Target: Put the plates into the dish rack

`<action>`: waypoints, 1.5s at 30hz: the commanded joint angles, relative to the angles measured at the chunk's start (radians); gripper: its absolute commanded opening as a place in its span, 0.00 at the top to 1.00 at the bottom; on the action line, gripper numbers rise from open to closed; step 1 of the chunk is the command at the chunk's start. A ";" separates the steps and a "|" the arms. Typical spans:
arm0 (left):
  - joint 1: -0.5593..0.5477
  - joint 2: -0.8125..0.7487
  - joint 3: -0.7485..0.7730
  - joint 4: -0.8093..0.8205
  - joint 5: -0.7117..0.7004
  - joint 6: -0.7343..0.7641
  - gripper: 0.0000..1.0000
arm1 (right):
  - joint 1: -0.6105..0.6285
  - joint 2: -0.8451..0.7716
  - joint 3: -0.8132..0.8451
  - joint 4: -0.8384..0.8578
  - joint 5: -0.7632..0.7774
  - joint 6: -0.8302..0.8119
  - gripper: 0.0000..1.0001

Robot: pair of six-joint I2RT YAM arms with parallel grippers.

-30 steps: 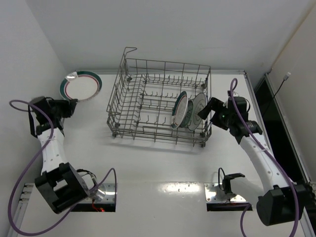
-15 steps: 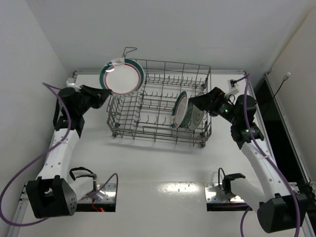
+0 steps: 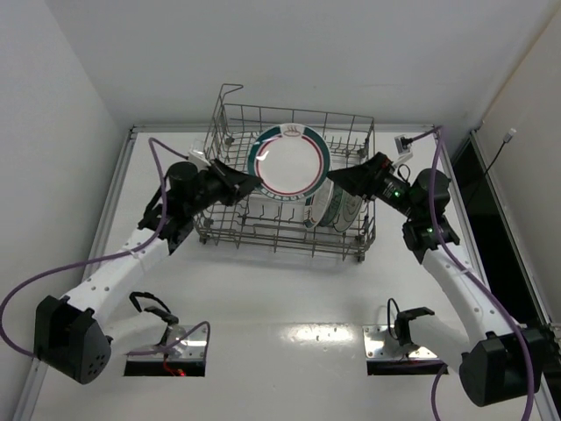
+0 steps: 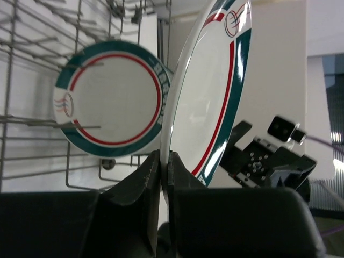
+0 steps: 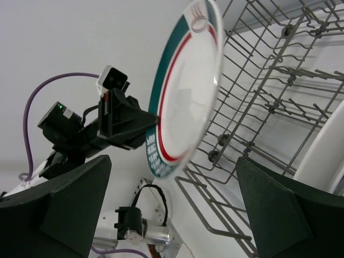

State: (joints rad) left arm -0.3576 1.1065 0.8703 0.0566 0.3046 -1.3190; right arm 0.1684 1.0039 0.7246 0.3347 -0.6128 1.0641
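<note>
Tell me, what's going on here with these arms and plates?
Two robot arms are loading plates into a wire dish rack. The left arm pinches a teal-and-red banded plate by its rim in shut jaws. It holds the plate face up over the rack, apparently not yet slotted between the tines. A second banded plate and a white plate stand in the rack on the right arm's side. The right arm hovers beside them with open, empty jaws.

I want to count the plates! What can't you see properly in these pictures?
- Top view: the round teal-and-red-rimmed plate in the left hand partly covers the plates standing in the grey wire dish rack.
- Right wrist view: a white plate is cut off by the right edge.
</note>
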 commanded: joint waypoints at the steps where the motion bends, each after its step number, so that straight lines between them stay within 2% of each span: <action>1: -0.117 0.032 0.051 0.138 -0.068 -0.020 1.00 | 0.016 0.007 -0.002 0.080 -0.021 0.004 0.01; 5: -0.207 0.073 0.064 0.163 -0.088 -0.031 1.00 | 0.016 0.029 -0.011 0.058 -0.021 -0.006 0.02; 6: -0.219 0.073 0.073 0.163 -0.102 -0.031 1.00 | 0.016 0.029 -0.011 0.058 -0.021 -0.006 0.08; 7: -0.228 0.073 0.082 0.163 -0.113 -0.022 1.00 | 0.016 0.029 -0.011 0.058 -0.021 -0.006 0.18; 8: -0.228 0.082 0.082 0.163 -0.113 -0.008 1.00 | 0.016 0.029 -0.011 0.049 -0.021 -0.006 0.51; 9: -0.228 0.082 0.100 0.113 -0.113 0.009 1.00 | 0.007 0.029 -0.002 0.031 -0.021 -0.028 0.76; 10: -0.206 0.082 0.111 0.089 -0.113 0.042 1.00 | 0.006 0.019 0.028 -0.009 0.025 -0.042 0.95; 11: -0.192 0.082 0.121 0.072 -0.082 0.059 0.96 | 0.006 0.019 0.051 -0.140 0.063 -0.067 1.00; 12: -0.176 0.082 0.121 0.031 -0.069 0.075 0.89 | 0.006 -0.007 0.096 -0.211 0.111 -0.125 1.00; 13: -0.164 0.082 0.139 -0.001 -0.068 0.123 0.71 | 0.016 -0.020 0.111 -0.267 0.219 -0.145 1.00; 15: -0.153 0.082 0.168 -0.138 -0.087 0.185 0.56 | 0.045 -0.034 0.169 -0.379 0.322 -0.176 1.00; 17: -0.153 0.082 0.220 -0.242 -0.157 0.274 0.42 | 0.089 -0.021 0.243 -0.536 0.473 -0.210 1.00; 18: -0.153 0.082 0.237 -0.346 -0.191 0.296 0.39 | 0.108 -0.004 0.325 -0.590 0.523 -0.239 1.00; 20: -0.140 0.069 0.283 -0.434 -0.295 0.355 0.29 | 0.184 0.054 0.399 -0.734 0.686 -0.250 1.00; 21: -0.124 0.069 0.301 -0.518 -0.336 0.372 0.29 | 0.212 0.076 0.470 -0.781 0.793 -0.250 1.00; 22: -0.124 0.056 0.323 -0.561 -0.381 0.386 0.18 | 0.242 0.099 0.502 -0.824 0.845 -0.250 1.00; 23: -0.109 0.046 0.366 -0.596 -0.474 0.406 0.12 | 0.273 0.152 0.537 -0.868 0.895 -0.250 1.00; 26: -0.098 0.036 0.436 -0.716 -0.608 0.419 0.12 | 0.387 0.249 0.720 -1.031 1.082 -0.250 1.00; 27: -0.098 0.026 0.449 -0.736 -0.672 0.428 0.12 | 0.439 0.322 0.757 -1.116 1.186 -0.250 1.00; 31: -0.061 0.026 0.481 -0.801 -0.734 0.451 0.06 | 0.490 0.469 0.903 -1.255 1.350 -0.191 1.00; 37: -0.027 0.026 0.470 -0.819 -0.704 0.483 0.06 | 0.503 0.570 0.986 -1.347 1.433 -0.170 1.00; 45: 0.052 0.016 0.452 -0.819 -0.653 0.526 0.06 | 0.503 0.715 1.047 -1.356 1.455 -0.188 1.00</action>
State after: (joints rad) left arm -0.3401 1.1404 1.3247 -0.7650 -0.3687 -0.8276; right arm 0.6750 1.6596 1.6970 -1.0176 0.7502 0.8795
